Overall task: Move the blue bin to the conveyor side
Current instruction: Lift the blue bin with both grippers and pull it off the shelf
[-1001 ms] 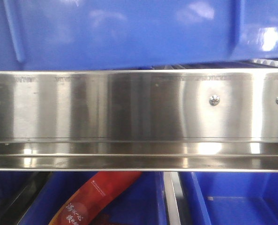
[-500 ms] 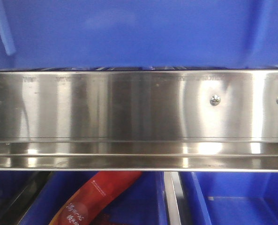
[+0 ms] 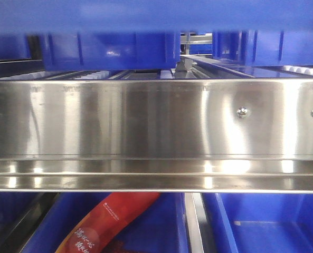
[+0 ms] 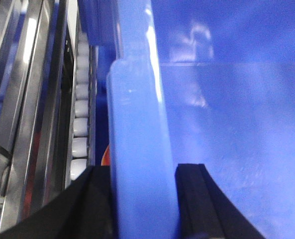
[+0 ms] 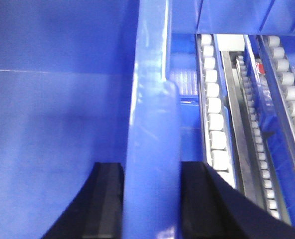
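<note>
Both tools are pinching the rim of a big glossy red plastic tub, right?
Not red: the large glossy plastic tub is blue, as both wrist views show. The left tool and right tool do pinch its rim.

The held bin point(image 3: 156, 13) runs across the top of the front view, above roller tracks point(image 3: 93, 75) that lie just behind the steel rail point(image 3: 145, 132); a row of bins point(image 3: 108, 50) stands at their far end. Under the rail two lower bins sit side by side, the left lower bin point(image 3: 164, 226) containing a printed packet point(image 3: 114, 216), the right lower bin point(image 3: 267, 221) just beside it. The left gripper point(image 4: 143, 172) straddles one wall of the held bin with rollers to its left, and the right gripper point(image 5: 151, 172) straddles another wall with rollers to its right.
</note>
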You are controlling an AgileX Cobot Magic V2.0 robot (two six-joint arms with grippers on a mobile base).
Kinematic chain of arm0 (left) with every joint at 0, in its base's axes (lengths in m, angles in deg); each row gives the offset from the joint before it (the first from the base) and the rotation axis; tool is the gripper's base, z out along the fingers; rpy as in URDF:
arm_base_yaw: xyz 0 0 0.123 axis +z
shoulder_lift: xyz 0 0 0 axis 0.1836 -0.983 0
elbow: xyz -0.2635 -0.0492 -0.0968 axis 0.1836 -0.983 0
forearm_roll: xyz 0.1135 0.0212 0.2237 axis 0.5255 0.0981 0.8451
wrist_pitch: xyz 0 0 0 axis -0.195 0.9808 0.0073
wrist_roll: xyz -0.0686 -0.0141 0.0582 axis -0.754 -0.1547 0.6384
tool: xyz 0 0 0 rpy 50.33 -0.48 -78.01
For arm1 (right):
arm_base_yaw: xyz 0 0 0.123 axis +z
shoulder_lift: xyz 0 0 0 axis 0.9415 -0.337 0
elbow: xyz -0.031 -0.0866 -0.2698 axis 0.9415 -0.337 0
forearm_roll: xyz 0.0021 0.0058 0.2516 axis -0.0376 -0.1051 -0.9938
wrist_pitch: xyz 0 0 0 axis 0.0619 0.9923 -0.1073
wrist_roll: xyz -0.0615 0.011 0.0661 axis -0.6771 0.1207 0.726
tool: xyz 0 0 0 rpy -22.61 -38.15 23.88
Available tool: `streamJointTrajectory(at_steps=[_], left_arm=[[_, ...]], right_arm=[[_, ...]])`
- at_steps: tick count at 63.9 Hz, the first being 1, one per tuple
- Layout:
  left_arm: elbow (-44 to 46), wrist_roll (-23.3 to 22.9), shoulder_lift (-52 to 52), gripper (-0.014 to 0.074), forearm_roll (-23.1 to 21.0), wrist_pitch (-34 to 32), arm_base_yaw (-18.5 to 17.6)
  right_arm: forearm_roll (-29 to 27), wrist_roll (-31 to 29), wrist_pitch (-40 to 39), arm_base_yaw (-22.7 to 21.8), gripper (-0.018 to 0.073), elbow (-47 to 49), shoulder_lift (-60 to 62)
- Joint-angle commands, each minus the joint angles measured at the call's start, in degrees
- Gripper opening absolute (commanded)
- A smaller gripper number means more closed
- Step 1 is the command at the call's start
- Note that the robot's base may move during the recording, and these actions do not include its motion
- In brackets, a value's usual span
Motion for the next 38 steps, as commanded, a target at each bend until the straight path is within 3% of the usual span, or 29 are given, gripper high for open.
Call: streamJointTrajectory(at_steps=[1, 16, 38], left_arm=[[-0.14, 0.12, 3.16, -0.0017, -0.40, -4.10, -0.37], [-6.57, 0.12, 7.29, -0.0017, -1.06, -4.10, -0.37], [-11.74, 0.12, 11.87, -0.0017, -1.20, -4.10, -0.37]], right_arm=[[2.21, -0.43, -4.17, -0.05, -0.0088, -1.45, 3.53], [2.21, -0.43, -6.15, -0.05, -0.0088, -7.28, 8.59], [2.02, -0.43, -5.97, -0.05, -0.0088, -7.52, 9.77]])
